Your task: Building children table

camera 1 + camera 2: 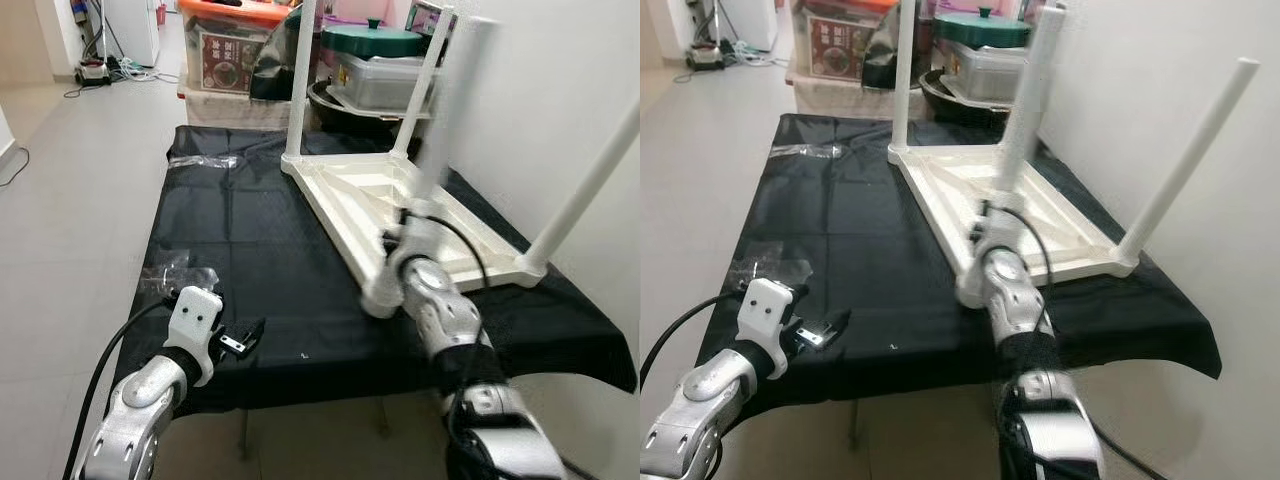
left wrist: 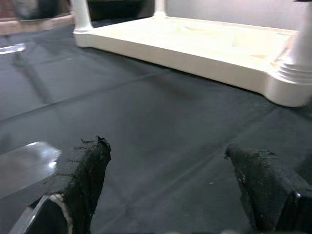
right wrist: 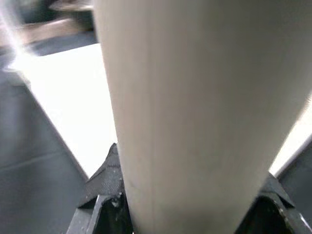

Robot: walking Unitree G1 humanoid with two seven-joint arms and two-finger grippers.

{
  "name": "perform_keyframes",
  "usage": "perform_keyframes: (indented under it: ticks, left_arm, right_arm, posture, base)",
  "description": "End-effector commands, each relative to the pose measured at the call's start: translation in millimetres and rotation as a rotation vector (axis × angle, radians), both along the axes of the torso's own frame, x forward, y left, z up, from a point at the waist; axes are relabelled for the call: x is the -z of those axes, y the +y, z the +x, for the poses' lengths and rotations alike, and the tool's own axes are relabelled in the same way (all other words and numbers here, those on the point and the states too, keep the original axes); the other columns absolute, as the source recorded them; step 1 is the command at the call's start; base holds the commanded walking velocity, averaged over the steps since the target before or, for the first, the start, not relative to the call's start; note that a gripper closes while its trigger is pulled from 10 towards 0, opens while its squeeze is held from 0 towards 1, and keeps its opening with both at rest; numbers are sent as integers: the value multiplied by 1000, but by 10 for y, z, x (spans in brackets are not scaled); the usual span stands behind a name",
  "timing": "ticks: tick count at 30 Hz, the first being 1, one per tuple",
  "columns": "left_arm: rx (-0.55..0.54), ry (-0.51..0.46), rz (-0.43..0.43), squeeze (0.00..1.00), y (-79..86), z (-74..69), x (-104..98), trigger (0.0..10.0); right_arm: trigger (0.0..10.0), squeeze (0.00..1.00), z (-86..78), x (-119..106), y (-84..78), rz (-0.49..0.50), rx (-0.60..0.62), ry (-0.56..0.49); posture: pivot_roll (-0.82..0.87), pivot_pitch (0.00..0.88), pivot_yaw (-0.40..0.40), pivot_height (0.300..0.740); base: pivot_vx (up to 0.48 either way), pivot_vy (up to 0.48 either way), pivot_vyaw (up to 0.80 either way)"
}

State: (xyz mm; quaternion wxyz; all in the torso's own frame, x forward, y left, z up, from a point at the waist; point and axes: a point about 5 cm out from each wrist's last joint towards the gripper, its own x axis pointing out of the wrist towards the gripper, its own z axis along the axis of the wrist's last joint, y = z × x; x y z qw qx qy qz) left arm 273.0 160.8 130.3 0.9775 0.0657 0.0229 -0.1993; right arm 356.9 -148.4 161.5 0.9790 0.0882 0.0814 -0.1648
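**Near leg in the grip, socket may not be seated**

Left side: plastic bag (image 1: 178,272) lies on the black cloth (image 1: 250,240), just ahead of the left hand (image 2: 170,180). That hand hovers low over the cloth near the front edge, fingers (image 2: 87,168) spread, nothing between them. Another clear bag (image 1: 205,161) sits at the far left corner.

Centre: the child's table top (image 1: 400,215) lies upside down on the cloth-covered table, white, ribbed underside up. Far legs (image 1: 300,80) stand upright in their corners. A right-side leg (image 1: 1185,165) leans outward toward the wall.

Right: the right hand (image 3: 187,204) is clamped around the near leg (image 1: 1025,110) low down, close to the near corner socket (image 1: 378,298). The wrist view has the leg pressed between both fingers.

Risks, as I judge them:
- The near leg looks tilted. Pushed or twisted off-axis, it may jam or cross-thread in the socket.
- The top is unheld. Torque from the right arm could slide or spin it on the slick cloth, toward the front edge.
- The cloth may bunch and drag the bags.
- The leaning right-side leg could drop out if the top jolts.
- Storage bins (image 1: 375,70) crowd the far end; a swinging leg could strike them.
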Motion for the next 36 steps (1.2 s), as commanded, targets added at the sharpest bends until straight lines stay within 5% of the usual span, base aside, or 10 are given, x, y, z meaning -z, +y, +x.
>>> perform_keyframes:
  ticks: [1,2,3,6,7,14,15,19,24,36]
  left_arm:
    - [20,17,-1,0,-39,-6,45,10000]
    - [22,18,-1,0,-40,-3,46,10000]
    - [28,17,-1,0,-51,5,44,10000]
    - [33,17,0,0,-64,7,47,10000]
    - [34,17,-1,0,-71,7,47,10000]
    - [33,15,-1,0,-74,7,45,10000]
    - [31,15,-1,0,-73,5,50,10000]
    - [29,14,-5,0,-106,-1,57,10000]
    - [29,9,-7,0,-136,17,46,10000]
    - [17,9,-6,0,-91,10,30,10000]
  right_arm:
    - [0,0,-139,228,-78,11,92,132]
    - [0,0,-186,242,-48,13,104,151]
    - [8863,0,-194,270,58,25,34,195]
    - [10000,0,-171,251,141,73,-36,185]
    - [10000,1000,-152,197,155,92,-64,143]
    - [10000,980,-41,-92,188,142,-207,-15]
    - [10000,0,-24,-315,271,155,-369,-156]
    - [10000,0,-188,-702,568,153,-884,-426]
    - [10000,0,-158,-512,742,117,-1109,-382]
    - [10000,0,79,-243,1148,1,-1132,-244]
  posture:
    - [126,0,-146,740]
    - [124,0,-144,740]
    - [118,0,-138,740]
    - [115,0,-136,740]
    - [116,0,-138,740]
    - [119,0,-142,740]
    - [120,0,-149,740]
    - [131,0,-156,740]
    - [150,0,-169,740]
    - [174,0,-181,740]
  base:
    - [0,0,0]
    - [0,0,0]
    - [0,0,0]
    - [0,0,0]
    - [0,0,0]
    - [0,0,0]
    - [0,0,0]
    - [0,0,0]
    - [0,0,0]
    - [0,0,0]
